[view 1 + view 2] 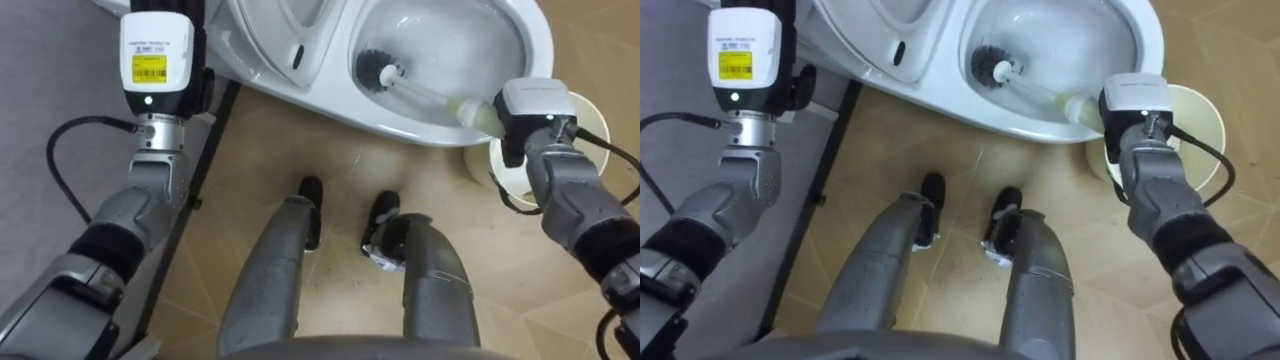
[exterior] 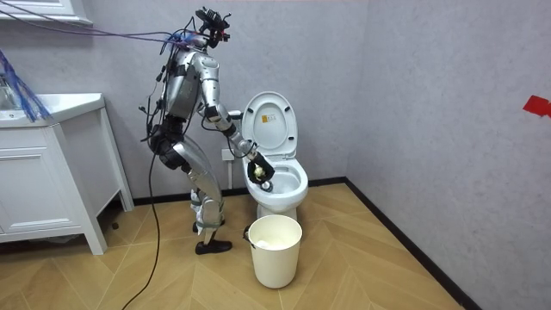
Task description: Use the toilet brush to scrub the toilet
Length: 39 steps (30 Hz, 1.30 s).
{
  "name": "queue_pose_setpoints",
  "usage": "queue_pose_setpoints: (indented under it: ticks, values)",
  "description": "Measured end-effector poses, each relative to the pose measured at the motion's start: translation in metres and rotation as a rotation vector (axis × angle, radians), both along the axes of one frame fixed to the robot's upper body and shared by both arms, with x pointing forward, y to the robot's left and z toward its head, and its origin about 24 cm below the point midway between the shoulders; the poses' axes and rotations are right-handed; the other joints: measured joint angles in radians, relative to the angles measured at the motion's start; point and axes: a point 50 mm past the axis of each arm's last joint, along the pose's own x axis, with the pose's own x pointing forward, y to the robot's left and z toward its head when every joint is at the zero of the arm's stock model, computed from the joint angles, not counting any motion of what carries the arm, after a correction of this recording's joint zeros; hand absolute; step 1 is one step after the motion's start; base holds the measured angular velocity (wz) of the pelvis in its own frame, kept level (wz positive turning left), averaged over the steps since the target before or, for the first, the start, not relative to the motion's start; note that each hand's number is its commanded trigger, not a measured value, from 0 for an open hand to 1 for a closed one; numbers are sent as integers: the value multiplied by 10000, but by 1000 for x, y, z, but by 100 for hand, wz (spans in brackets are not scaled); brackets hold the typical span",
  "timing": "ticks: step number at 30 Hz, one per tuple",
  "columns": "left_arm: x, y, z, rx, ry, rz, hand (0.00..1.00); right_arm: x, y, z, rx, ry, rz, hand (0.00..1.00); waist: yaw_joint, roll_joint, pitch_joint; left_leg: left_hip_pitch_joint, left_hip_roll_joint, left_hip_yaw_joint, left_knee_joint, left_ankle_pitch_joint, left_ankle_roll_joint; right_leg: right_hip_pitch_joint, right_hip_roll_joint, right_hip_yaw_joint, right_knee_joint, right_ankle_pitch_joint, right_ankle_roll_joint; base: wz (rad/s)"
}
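The robot stands bent forward over the toilet [image 1: 530, 40], its feet on the wooden floor just short of the bowl's near rim. The seat lid [image 2: 269, 120] is raised against the wall.

The toilet brush [image 1: 425, 95] lies slanted across the bowl. Its dark bristled head [image 1: 378, 70] is down inside, toward the bowl's left side, and its clear handle rises over the right part of the near rim.

The right hand [image 1: 535, 105] sits at that rim with the handle's pale end running under it. Its fingers are tucked beneath the hand's back, but they seem closed round the handle.

The left hand [image 1: 155, 50] is up at the left, beside the toilet's outer wall. Its fingers are cut off by the top edge, so I cannot tell their state.

A pale bucket [image 2: 275, 263] stands on the floor just beside the bowl's front.
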Motion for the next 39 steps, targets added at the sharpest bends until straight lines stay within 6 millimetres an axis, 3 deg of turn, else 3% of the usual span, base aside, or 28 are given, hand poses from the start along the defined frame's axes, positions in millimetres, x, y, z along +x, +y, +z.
queue_pose_setpoints:
  ticks: [6,9,12,17,21,25,30,33,35,37,39]
  values:
    - [-1,0,1,-195,-2,-81,0,3,-6,2,231,120,-344,100,23,-10,-6,45,15,24,12,4,36,51,-3,-10,13,2,4,0]
    - [-1,1,-1,-212,26,-53,0,5,-17,-5,1479,395,-1416,100,45,-69,1,158,2,114,-87,4,42,82,-29,68,21,5,11,0]
    - [1,1,0,-172,-44,4,0,5,-21,-16,3556,565,-2913,100,15,-108,14,170,-1,138,-151,22,52,63,-44,82,27,9,13,0]
    - [3,3,3,-136,-394,206,0,17,-16,-14,9165,-700,-6590,100,-334,-279,82,114,-141,144,-195,118,96,-56,-231,90,231,-65,40,9]
    - [3,4,1,-101,-528,454,0,17,-7,-19,10121,-665,-7058,100,-805,-343,102,73,-348,104,-169,196,203,-117,-436,97,425,-167,166,14]
    - [7,1,2,-22,-483,503,0,17,0,-22,9829,-478,-6761,100,-989,-354,111,51,-497,110,-83,229,274,-146,-598,108,573,-204,359,7]
    - [11,-10,1,34,-72,526,0,12,1,-27,7982,-44,-5675,100,-765,-252,97,172,-476,113,59,172,350,52,-517,77,500,-146,459,-5]
    - [13,-16,0,-96,168,437,0,11,11,-32,6505,543,-4543,100,-539,0,97,179,-362,101,68,171,353,173,-433,28,251,5,481,-12]
    - [12,-20,-3,-288,380,521,0,9,19,-37,5544,869,-4110,100,-450,304,106,236,-334,96,13,167,361,246,-361,28,79,89,479,-12]
    - [11,-20,-5,-348,461,548,0,6,17,-39,4794,967,-3800,100,-416,408,96,267,-348,177,-157,185,375,196,-352,71,0,112,471,-11]
    - [10,-20,-5,-374,461,574,0,1,17,-40,4218,1000,-3461,100,-230,489,69,236,-207,217,-147,174,344,204,-260,53,-168,198,450,-22]
